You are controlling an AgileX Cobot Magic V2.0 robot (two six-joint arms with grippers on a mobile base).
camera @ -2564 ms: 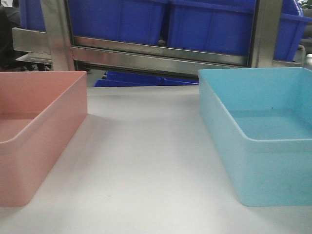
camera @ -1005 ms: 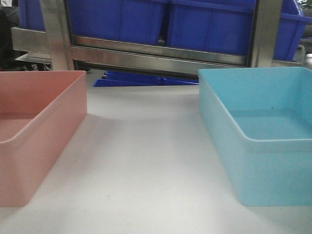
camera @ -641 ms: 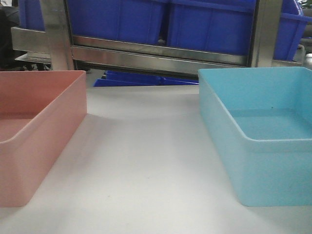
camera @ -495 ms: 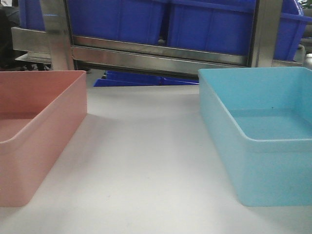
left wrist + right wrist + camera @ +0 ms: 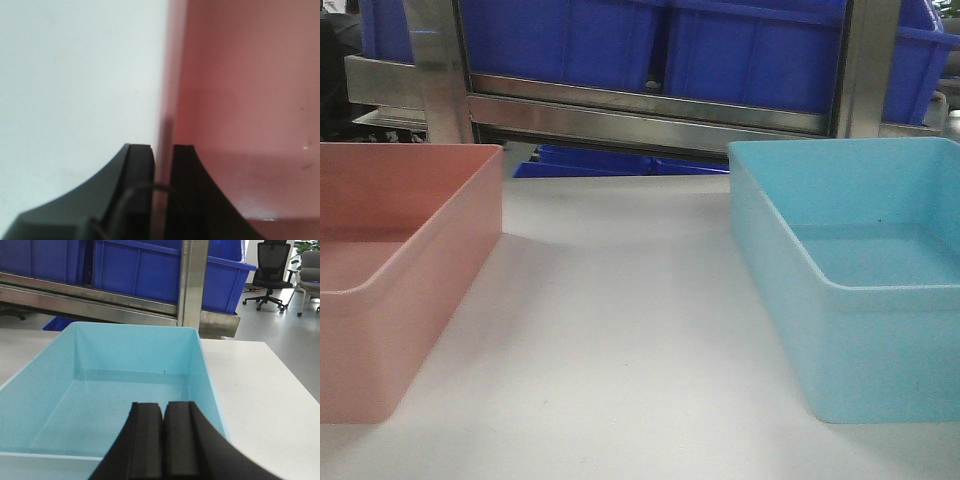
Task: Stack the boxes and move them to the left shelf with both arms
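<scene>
The salmon pink box point(image 5: 400, 300) stands on the white table point(image 5: 620, 340) at the left, and the sky blue box point(image 5: 880, 340) at the right, a wide gap between them. Neither gripper shows in the front view. In the left wrist view my left gripper point(image 5: 162, 147) is shut on the pink box's point(image 5: 240, 100) side wall, one finger outside and one inside. In the right wrist view my right gripper point(image 5: 163, 405) is shut with nothing in it, above the near end of the blue box point(image 5: 115, 390). The left shelf is out of view.
A stainless steel rack point(image 5: 650, 115) with dark blue bins point(image 5: 560, 40) runs along the table's far side; one of its posts point(image 5: 194, 280) rises behind the blue box. More blue bins point(image 5: 600, 162) lie low behind the table. Office chairs point(image 5: 270, 265) stand far right.
The pink box has shifted a little to the right on the table. The blue box has barely moved.
</scene>
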